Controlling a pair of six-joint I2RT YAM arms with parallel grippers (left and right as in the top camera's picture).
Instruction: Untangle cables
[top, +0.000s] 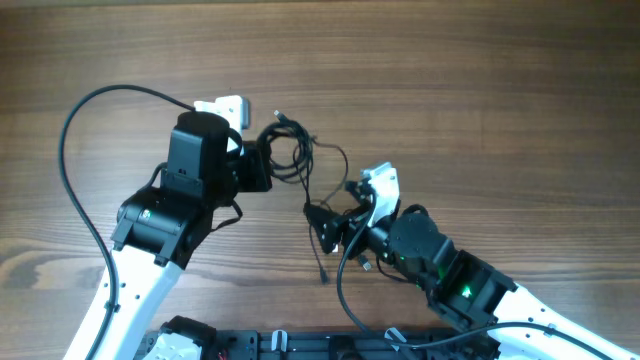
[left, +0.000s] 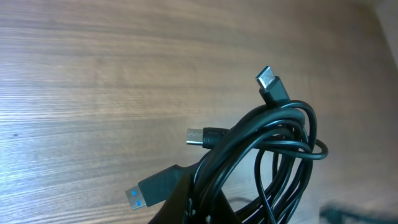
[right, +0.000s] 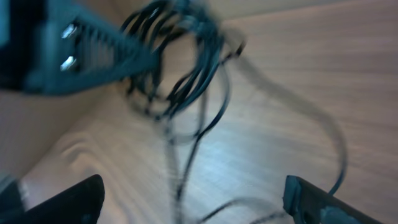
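Left gripper (top: 262, 165) clamps the knotted cables (top: 288, 150) over the wooden table (top: 480, 80), plugs poking outward, apparently anchoring the bundle; right gripper (top: 325, 225), jaws wide apart and empty, sits near a trailing strand, seemingly placed to pull it free.

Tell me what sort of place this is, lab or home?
Probably a robot lab bench, though no room shows: a wood-grain table, the left arm and right arm reaching in from its near edge, and a bundle of thin black cables between them.
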